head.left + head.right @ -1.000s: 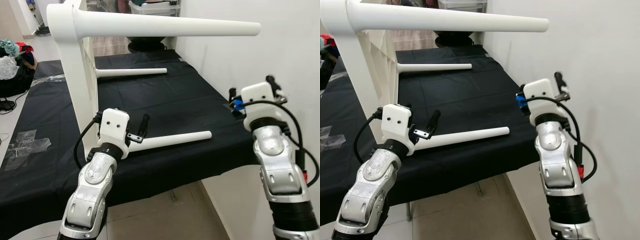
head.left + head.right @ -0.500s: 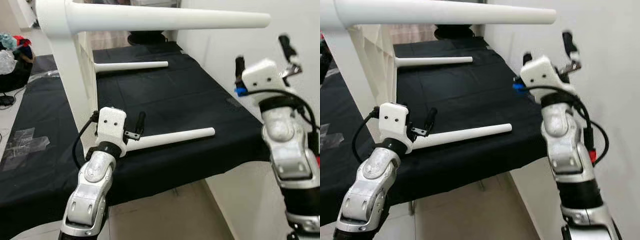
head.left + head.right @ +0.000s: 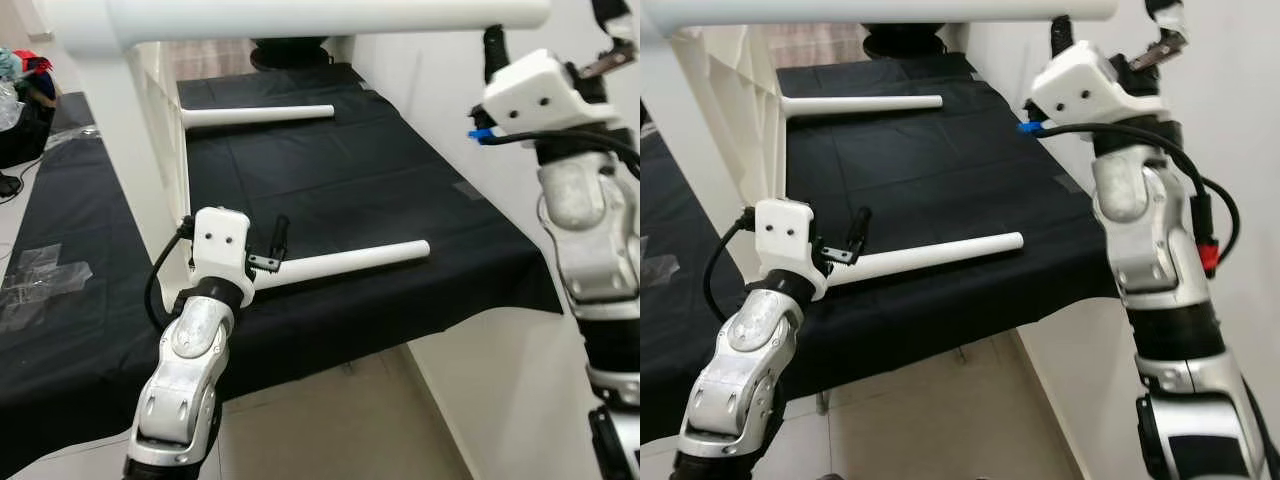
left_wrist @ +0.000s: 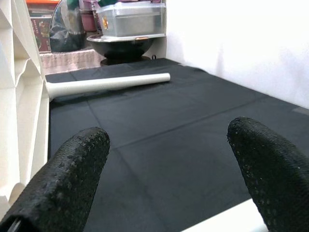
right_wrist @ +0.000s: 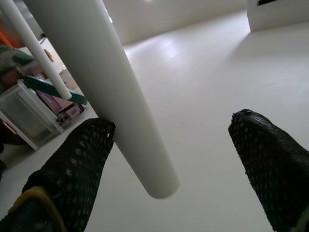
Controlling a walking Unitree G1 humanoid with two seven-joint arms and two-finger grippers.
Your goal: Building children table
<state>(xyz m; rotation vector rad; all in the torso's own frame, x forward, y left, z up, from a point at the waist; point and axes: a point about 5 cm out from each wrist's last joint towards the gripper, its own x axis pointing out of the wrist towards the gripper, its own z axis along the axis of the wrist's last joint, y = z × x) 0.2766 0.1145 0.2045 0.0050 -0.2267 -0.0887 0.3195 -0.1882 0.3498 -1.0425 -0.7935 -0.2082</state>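
The left tool (image 3: 272, 245) is spread above the near end of a white table leg (image 3: 350, 261) lying on the black surface (image 3: 330, 180). The right tool (image 5: 164, 159), also spread, is raised beside the upper leg (image 5: 101, 92), apparently not touching it.

Both head eyes look forward and down over the black-covered bench (image 3: 330, 190); the left wrist view skims low along it, sharing the far leg (image 4: 108, 83); the right wrist view tilts upward, close under the raised leg (image 5: 104, 92).
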